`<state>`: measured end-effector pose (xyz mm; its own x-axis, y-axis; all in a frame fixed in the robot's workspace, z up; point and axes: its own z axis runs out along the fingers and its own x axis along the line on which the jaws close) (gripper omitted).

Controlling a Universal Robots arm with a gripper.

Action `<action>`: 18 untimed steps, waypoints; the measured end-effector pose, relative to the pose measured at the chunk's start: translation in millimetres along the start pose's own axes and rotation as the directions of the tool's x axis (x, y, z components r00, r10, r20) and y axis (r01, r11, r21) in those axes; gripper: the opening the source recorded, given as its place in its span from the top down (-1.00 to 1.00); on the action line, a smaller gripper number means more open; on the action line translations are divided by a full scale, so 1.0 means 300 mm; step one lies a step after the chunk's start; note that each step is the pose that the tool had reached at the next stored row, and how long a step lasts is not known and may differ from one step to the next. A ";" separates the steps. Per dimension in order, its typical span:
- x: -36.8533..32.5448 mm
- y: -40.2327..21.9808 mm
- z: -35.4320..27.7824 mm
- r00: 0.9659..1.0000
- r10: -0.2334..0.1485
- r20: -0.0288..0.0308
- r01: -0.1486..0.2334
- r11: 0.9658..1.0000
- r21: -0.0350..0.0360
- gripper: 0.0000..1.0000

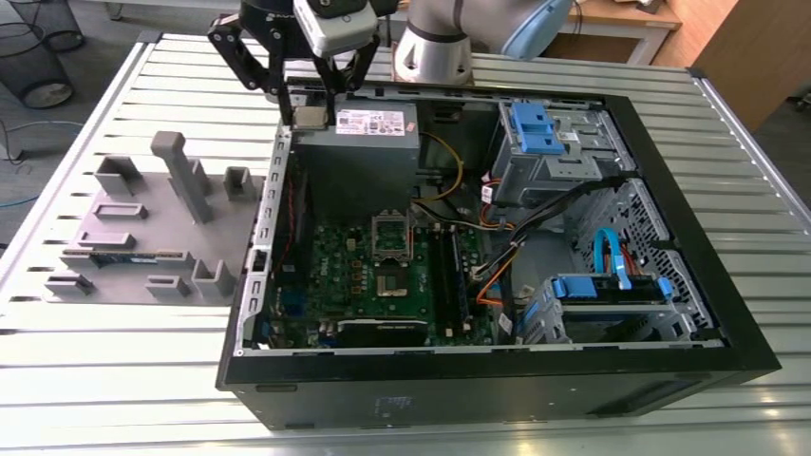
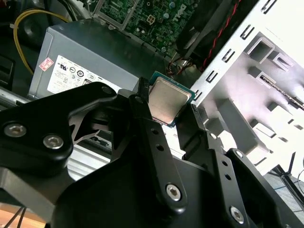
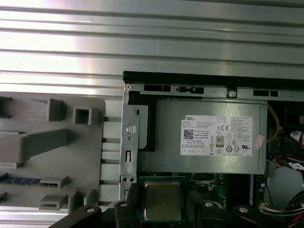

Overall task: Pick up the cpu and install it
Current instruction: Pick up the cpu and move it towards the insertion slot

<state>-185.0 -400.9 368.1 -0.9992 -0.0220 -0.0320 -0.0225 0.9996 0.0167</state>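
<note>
The cpu (image 2: pixel 168 100) is held clear of the counter (image 1: pixel 127 380), clamped edge to edge between the fingers (image 2: pixel 202 133) of the gripper (image 1: pixel 308 112), which are drawn in narrow around it. Its silver-grey lid is seen in both wrist views, with a thin green rim showing along the edges. In the exterior view the chip is carried above the far corner of the open computer case (image 1: pixel 507 404) on the exterior view's left, just over the labelled power supply (image 1: pixel 361 152). The socket (image 1: pixel 386 278) is seen on the motherboard (image 1: pixel 336 275), nearer in the case and well apart from the chip; its metal frame appears to be raised. A grey fixture tray (image 1: pixel 140 237) is set on the counter beside the case, on the exterior view's left, and a memory stick (image 3: pixel 19 180) is laid in one of its slots. The chip is judged to be light, stiff and thin, with a smooth metal top that offers little friction, so the two opposite side edges are judged the proper place of hold, as is done here. The underside contacts and the socket's pins are judged fragile. The chip is therefore best kept level, squeezed no harder than needed, and left untouched on its underside.
</note>
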 end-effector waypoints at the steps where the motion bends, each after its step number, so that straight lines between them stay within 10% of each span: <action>1: -0.005 0.000 0.000 1.000 0.000 0.000 0.000 1.000 0.000 0.06; 18: -0.094 -0.002 0.003 1.000 0.000 0.000 0.000 1.000 0.000 0.06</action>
<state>-156.7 -400.9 368.0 -0.9992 -0.0219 -0.0320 -0.0225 0.9996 0.0167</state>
